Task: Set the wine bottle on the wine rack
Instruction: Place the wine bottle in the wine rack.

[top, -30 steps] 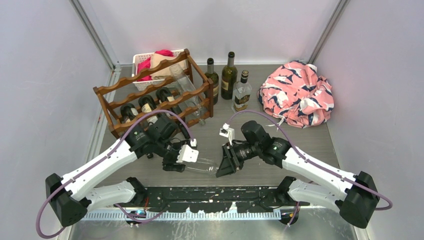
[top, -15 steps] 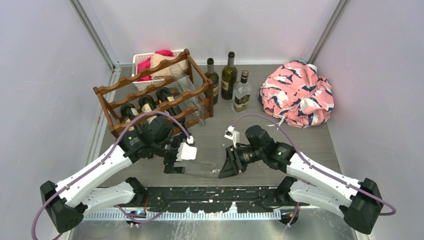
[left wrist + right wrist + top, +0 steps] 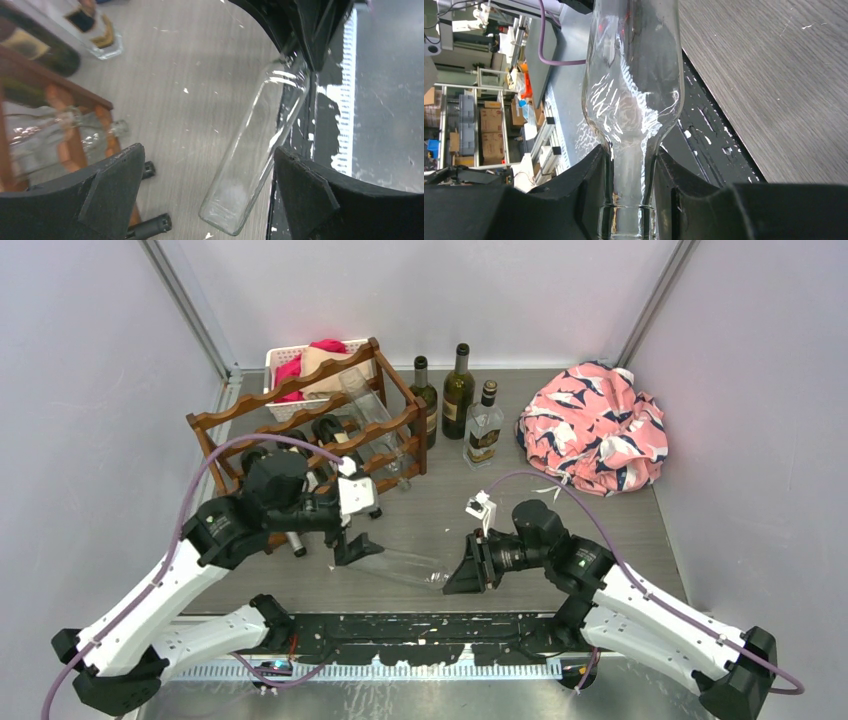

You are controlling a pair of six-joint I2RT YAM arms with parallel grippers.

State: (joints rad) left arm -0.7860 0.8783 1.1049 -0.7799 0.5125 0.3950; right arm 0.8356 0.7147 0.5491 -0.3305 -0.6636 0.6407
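A clear glass wine bottle (image 3: 400, 565) lies slanted just above the table's near edge. My right gripper (image 3: 462, 570) is shut on its neck; in the right wrist view both black fingers press the neck (image 3: 630, 170) below the bottle's shoulder (image 3: 634, 90). My left gripper (image 3: 362, 532) hangs open above the bottle's base end and touches nothing. In the left wrist view the bottle (image 3: 255, 150) runs between the wide-spread fingers (image 3: 110, 185), well below them. The wine rack (image 3: 300, 430), dark reddish-brown wood, stands at the back left, just behind my left gripper.
The rack holds several dark bottles and one clear bottle (image 3: 370, 415). Two dark bottles (image 3: 458, 390) and a small clear labelled bottle (image 3: 485, 422) stand right of it. A white basket (image 3: 290, 365) sits behind it. A pink patterned cloth (image 3: 595, 428) lies at the back right.
My left gripper opened, let go of the clear bottle's body and rose back toward the rack. My right gripper shifted slightly right, still holding the neck.
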